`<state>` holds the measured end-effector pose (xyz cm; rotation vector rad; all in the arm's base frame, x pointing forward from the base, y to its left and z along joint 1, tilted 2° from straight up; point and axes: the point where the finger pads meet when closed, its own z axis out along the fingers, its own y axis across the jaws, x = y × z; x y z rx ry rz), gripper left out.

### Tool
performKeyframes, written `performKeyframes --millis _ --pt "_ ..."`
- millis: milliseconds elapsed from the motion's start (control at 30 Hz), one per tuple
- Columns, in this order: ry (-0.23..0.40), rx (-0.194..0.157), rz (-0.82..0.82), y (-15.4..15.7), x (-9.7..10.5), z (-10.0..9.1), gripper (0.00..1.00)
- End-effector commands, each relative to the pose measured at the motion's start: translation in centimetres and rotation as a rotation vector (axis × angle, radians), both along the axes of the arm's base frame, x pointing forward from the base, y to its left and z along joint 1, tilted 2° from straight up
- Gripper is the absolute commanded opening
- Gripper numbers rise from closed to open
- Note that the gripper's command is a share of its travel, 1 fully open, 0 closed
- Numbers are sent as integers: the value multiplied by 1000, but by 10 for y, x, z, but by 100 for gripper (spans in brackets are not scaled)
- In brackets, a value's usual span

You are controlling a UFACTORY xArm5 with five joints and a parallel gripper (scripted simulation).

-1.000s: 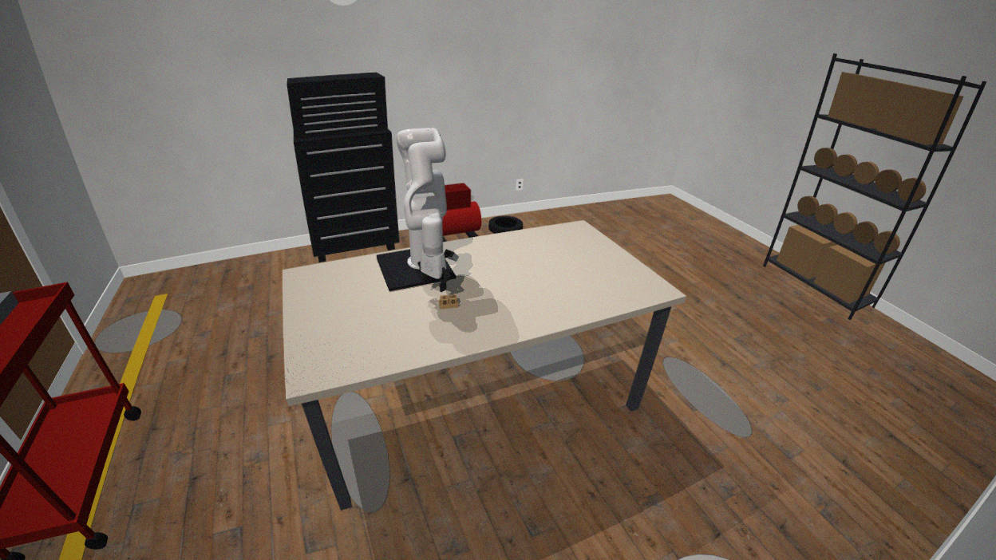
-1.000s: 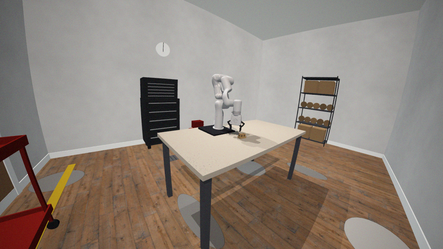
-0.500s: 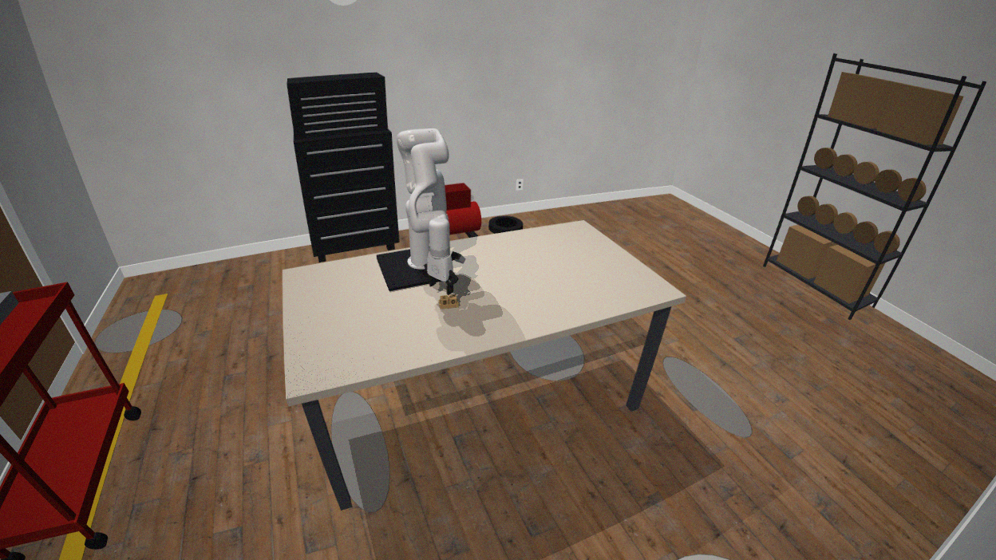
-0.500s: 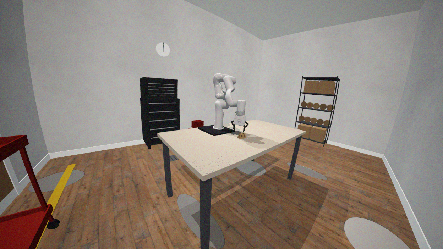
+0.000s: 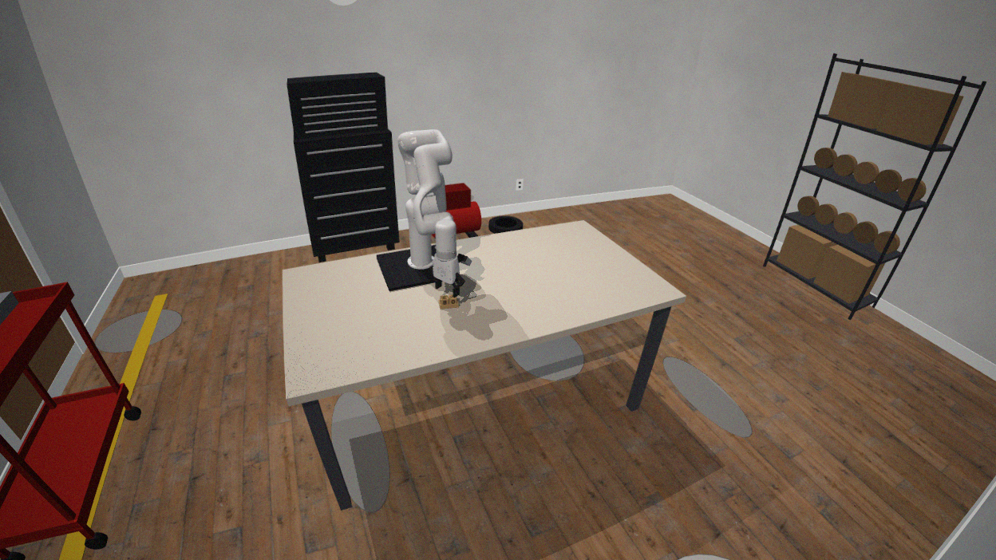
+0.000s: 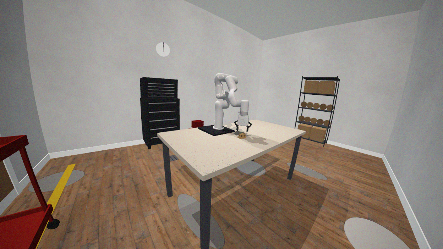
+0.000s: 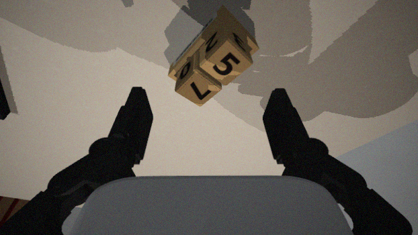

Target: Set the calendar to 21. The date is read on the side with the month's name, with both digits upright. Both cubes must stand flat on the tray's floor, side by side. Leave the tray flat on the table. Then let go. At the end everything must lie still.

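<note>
Wide open and gripping nothing, the pincer (image 5: pixel 447 287) (image 6: pixel 242 130) (image 7: pixel 208 102) of a single white arm (image 5: pixel 419 236) (image 6: pixel 218 114) points down above the surface (image 5: pixel 348 334) (image 6: pixel 192 148), its two black fingers well apart. Near its tips, two wooden cubes (image 5: pixel 454 301) (image 6: pixel 243 135) (image 7: pixel 226 64) stand side by side in one small wooden tray (image 5: pixel 448 307) (image 6: pixel 241 137) (image 7: pixel 172 72). One shows a 5 on top, the other a 7; a 2 and a 0 mark their slanted-away sides. The arm rises from one black base plate (image 5: pixel 397 280) (image 6: pixel 204 129), left of the tray and farther back. Beyond, one black tool chest (image 5: pixel 348 187) (image 6: pixel 159 114) stands far left, one shelf rack (image 5: pixel 907 202) (image 6: pixel 320 78) with four cardboard boxes and ten round brown pieces far right, and one red cart (image 5: pixel 62 431) (image 6: pixel 24 229) near left.
</note>
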<state>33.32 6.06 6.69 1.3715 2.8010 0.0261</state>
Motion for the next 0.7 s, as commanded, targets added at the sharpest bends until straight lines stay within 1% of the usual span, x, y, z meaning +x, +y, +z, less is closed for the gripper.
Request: performKeyframes --millis 0,167,400,600,667 --pt "-3 1 0 3 5 1 100" --pt "-3 2 0 16 21 4 100" --pt "-3 2 0 20 25 4 100" --pt "-2 3 0 35 44 7 100" --pt "-2 3 0 37 47 7 100"
